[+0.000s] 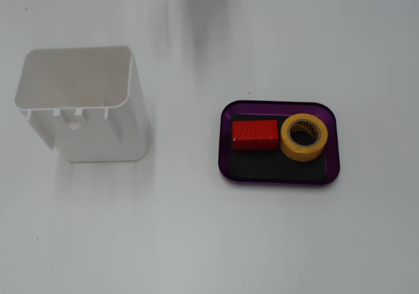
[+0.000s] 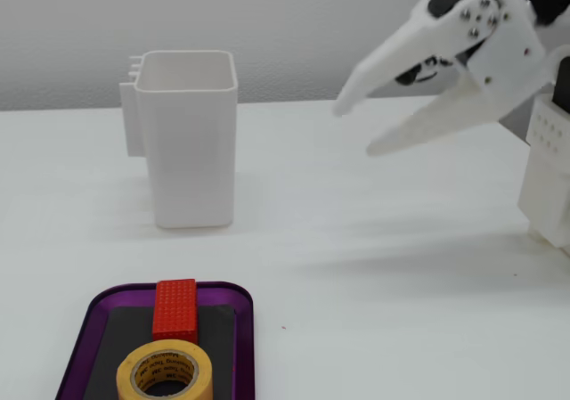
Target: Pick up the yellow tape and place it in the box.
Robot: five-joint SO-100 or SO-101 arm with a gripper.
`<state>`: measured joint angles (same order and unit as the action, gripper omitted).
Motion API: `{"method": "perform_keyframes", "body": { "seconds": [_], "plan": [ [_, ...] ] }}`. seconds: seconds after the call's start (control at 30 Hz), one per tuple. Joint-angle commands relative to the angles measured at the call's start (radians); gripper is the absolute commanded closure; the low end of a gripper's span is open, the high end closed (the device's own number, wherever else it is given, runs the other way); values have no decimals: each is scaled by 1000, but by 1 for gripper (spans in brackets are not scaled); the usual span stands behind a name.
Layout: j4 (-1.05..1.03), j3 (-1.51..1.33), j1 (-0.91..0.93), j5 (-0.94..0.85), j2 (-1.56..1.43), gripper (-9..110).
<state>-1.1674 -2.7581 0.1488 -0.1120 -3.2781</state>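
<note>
The yellow tape [image 1: 304,137] lies flat in the right half of the box [image 1: 334,143], a shallow purple tray with a black bottom. In the other fixed view the yellow tape [image 2: 165,375] sits at the near end of the box [image 2: 242,329]. My gripper [image 2: 354,128] shows only in that fixed view, up at the right, high above the table and far from the tray. Its white fingers [image 2: 392,57] are spread wide with nothing between them. The top-down fixed view shows no gripper, only a faint shadow at its top edge.
A red block [image 1: 255,134] lies in the tray beside the tape, also seen as the red block [image 2: 175,308]. A tall white open-topped container [image 1: 82,104] stands to the left, the same white container [image 2: 187,137] at the back. The arm's white base [image 2: 548,173] stands at the right edge.
</note>
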Motion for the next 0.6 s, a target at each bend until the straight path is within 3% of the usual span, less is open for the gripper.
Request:
{"method": "perform_keyframes", "body": {
  "seconds": [0.0, 0.37, 0.5, 0.57],
  "plan": [
    [28, -141, -6, 8, -176, 89],
    [-78, -270, 2, 11, -133, 90],
    [-87, -270, -6, 11, -133, 102],
    [-87, -270, -6, 11, -133, 101]
  ]
}}
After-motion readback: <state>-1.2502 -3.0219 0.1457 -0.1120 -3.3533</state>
